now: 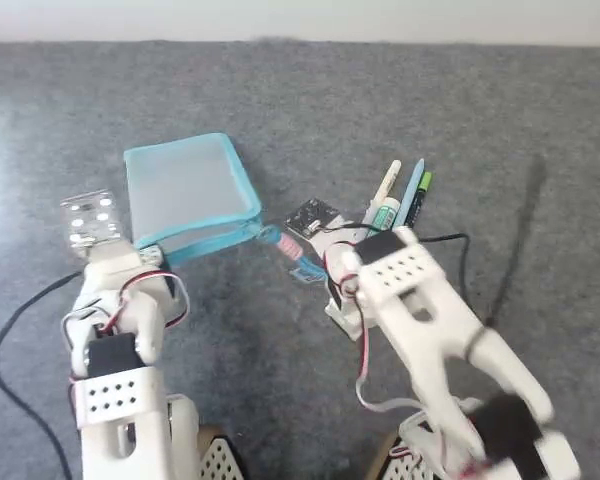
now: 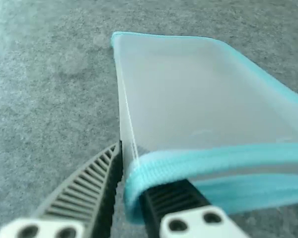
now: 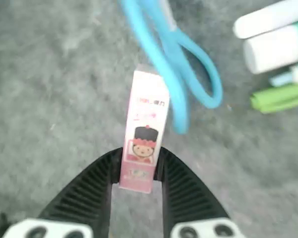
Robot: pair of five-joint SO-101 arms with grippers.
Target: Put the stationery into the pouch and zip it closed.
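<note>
High view: the pouch (image 1: 188, 192) rests on the grey mat (image 1: 310, 90), translucent with a teal border, its zipper edge held up off the mat on the side nearer the arms. The left gripper (image 1: 148, 258) is at the zipper edge's left corner. A blue loop (image 1: 285, 252) trails from the opposite corner toward the right gripper (image 1: 310, 255). Just beyond that gripper lie the pens (image 1: 405, 195), side by side, long axes parallel and running away from the arms.

Left wrist view: the left gripper (image 2: 130, 182) has its fingers (image 2: 92, 191) drawn in on the pouch's (image 2: 198, 99) teal corner, one on each side of it. The zipper edge runs crosswise from the fingers and the body stretches away from them.

Right wrist view: the right gripper (image 3: 137, 166) pinches the eraser (image 3: 141, 134) by its near end between both black fingers (image 3: 89, 193). Its long axis runs straight out from the jaws, the far end touching or overlapping the blue loop (image 3: 188, 64). Its sleeve bears a cartoon figure in a tall black hat and small red print, too blurred to read. The pens (image 3: 275, 47) lie well apart from the eraser.
</note>
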